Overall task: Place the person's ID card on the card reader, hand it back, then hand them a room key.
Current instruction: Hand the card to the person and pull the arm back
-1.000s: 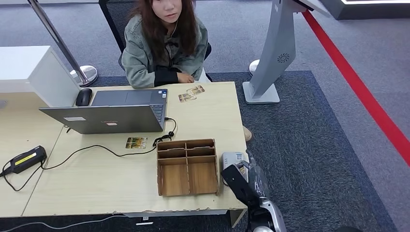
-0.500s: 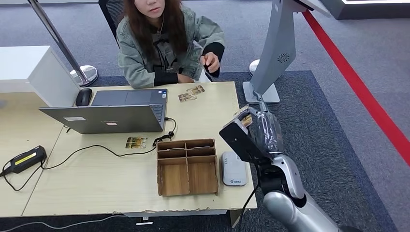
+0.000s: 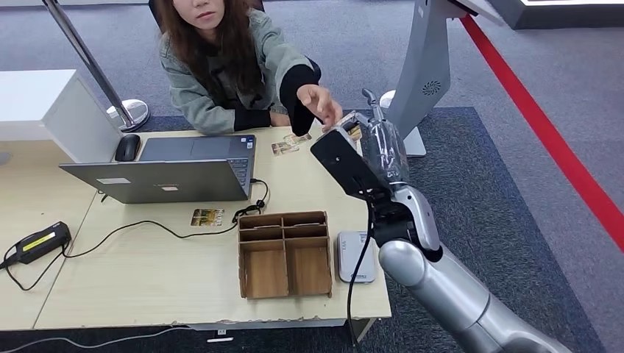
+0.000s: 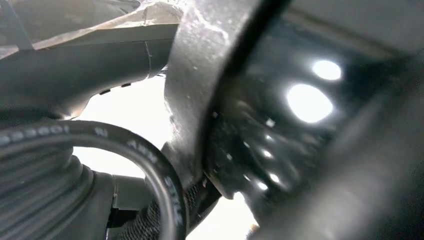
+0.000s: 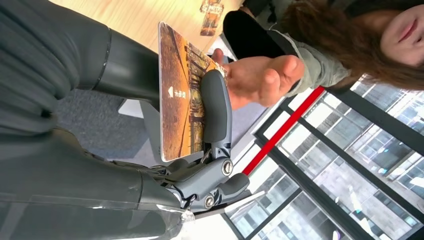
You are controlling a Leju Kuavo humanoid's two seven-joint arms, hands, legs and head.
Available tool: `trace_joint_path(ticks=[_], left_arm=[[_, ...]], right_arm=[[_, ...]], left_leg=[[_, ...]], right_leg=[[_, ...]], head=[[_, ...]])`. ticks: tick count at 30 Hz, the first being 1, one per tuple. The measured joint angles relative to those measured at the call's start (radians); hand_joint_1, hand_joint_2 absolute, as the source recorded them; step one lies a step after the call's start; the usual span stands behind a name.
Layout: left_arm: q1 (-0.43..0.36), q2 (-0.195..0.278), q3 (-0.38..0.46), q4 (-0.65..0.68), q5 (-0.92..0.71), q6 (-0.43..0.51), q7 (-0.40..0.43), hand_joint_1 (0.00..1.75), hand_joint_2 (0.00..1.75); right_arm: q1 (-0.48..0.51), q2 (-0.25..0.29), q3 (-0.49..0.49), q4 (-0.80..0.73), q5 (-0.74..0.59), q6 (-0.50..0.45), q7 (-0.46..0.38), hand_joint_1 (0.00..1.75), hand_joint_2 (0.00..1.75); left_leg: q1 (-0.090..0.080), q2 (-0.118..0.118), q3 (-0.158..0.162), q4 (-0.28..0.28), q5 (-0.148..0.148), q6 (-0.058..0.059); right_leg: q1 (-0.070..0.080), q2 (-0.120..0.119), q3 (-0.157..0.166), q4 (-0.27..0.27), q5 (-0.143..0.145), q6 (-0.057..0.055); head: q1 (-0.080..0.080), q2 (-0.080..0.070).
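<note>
The right arm reaches up over the desk (image 3: pixel 147 279), its right hand (image 3: pixel 357 158) raised. It pinches the ID card (image 5: pixel 181 95) beside the person's hand (image 3: pixel 318 103). The left hand's state cannot be told.

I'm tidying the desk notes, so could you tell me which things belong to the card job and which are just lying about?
Job: card held in the right hand; person's hand reaching; card reader; cards on table.
Lying about: laptop; mouse; wooden organiser; laptop's power adapter.
</note>
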Motion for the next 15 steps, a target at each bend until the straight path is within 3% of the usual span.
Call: trace_joint_path(ticks=[11,12,15], left_arm=[[0.001,-0.009,0.0,0.0,0.002,0.004,0.001,0.0,1.75],[0.001,-0.01,0.0,0.0,0.002,0.004,0.001,0.0,1.75],[0.001,-0.011,0.0,0.0,0.002,0.003,0.002,0.0,1.75]], right_arm=[[-0.035,0.043,0.036,0.112,-0.008,-0.021,0.017,1.75,1.75],[-0.035,0.045,0.039,0.12,-0.008,-0.024,0.018,1.66,1.75],[-0.035,0.048,0.047,0.136,-0.009,-0.028,0.018,0.41,1.75]], left_leg=[[0.0,0.0,0.0,0.0,0.0,0.0],[0.0,0.0,0.0,0.0,0.0,0.0],[0.0,0.0,0.0,0.0,0.0,0.0]], right_leg=[[0.0,0.0,0.0,0.0,0.0,0.0],[0.0,0.0,0.0,0.0,0.0,0.0],[0.0,0.0,0.0,0.0,0.0,0.0]], head=[[0.0,0.0],[0.0,0.0],[0.0,0.0]])
